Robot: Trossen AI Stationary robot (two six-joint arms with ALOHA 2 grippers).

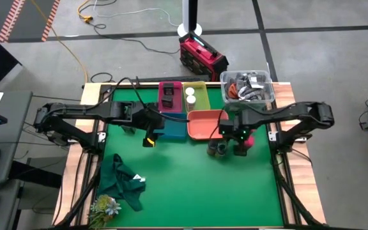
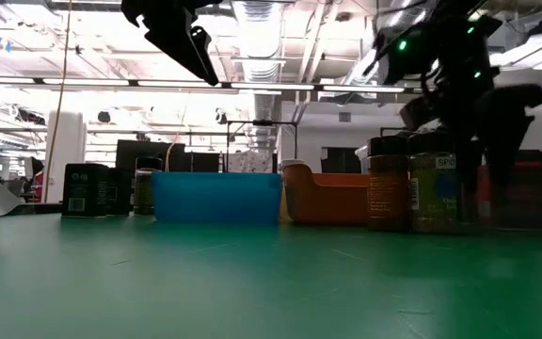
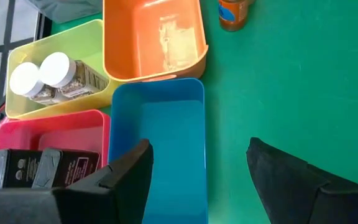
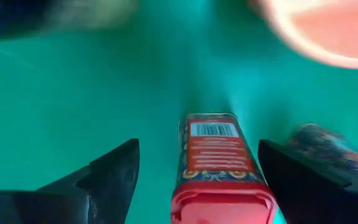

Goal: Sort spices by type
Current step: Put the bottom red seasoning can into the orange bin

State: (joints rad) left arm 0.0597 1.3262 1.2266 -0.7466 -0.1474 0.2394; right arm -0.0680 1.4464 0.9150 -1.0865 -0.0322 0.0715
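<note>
The right claw point(image 4: 194, 180) stands spread wide, its two dark fingers either side of a red tin point(image 4: 219, 165) with a barcode label, touching neither side of it. That straddle suggests it is lined up to close on the tin or has just let it go; which one cannot be told. From above, this claw point(image 1: 238, 137) sits to the right of a small cluster of dark round jars point(image 1: 216, 149) on the green counter point(image 1: 190, 185), just beside the empty orange tray point(image 1: 203, 124).

The left claw point(image 3: 197, 180) hangs part open and empty above the empty blue tray point(image 3: 160, 137). Beyond it, the yellow-green tray point(image 3: 17, 102) holds two white-topped jars point(image 3: 58, 68) and the pink tray point(image 3: 55, 127) holds dark boxy tins point(image 3: 42, 168), each kind kept apart.
</note>
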